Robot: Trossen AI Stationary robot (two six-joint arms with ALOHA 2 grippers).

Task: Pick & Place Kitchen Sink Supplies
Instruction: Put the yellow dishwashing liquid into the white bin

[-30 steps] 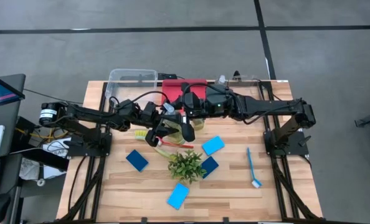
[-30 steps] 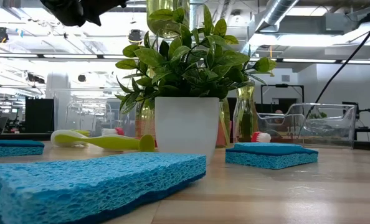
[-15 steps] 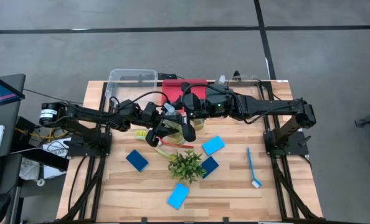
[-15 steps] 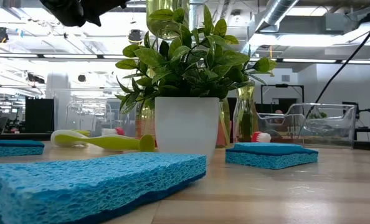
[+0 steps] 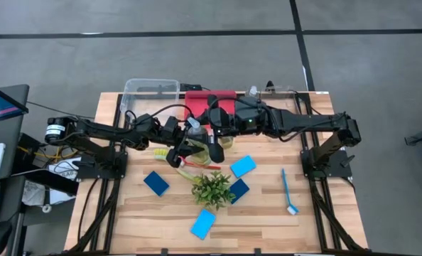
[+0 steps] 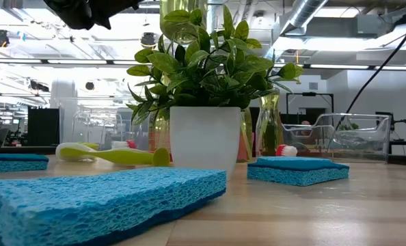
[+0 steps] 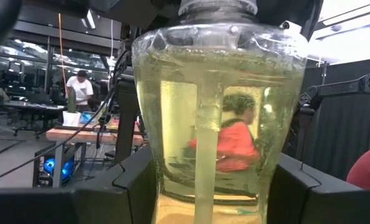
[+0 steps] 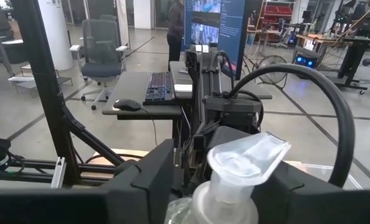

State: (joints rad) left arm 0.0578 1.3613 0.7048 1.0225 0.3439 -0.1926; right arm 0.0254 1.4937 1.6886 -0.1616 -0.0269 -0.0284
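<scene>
Nothing has moved: left tool (image 5: pixel 188 140) and right tool (image 5: pixel 212 140) both have 1 bottle (image 7: pixel 219 124) between their fingers.

Glossy clear plastic bottle (image 7: pixel 219 124), porous sponge (image 6: pixel 100 198)

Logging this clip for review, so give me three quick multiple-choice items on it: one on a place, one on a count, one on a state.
1. Where is the blue brush?
A. In the red bin
B. On the table's right side
C. On top of a sponge

2. How many sponges lie on the table?
A. Two
B. Four
C. Six

3. What is the left end effector doing?
A. Gripping a bottle
B. Hanging open
C. Gripping the plant

Answers:
1 B: the blue brush lies alone, to the right of the plant.
2 B: the high view shows four sponges.
3 A: the left end effector has its fingers either side of a bottle; the right end effector has its fingers around the same bottle.
</scene>
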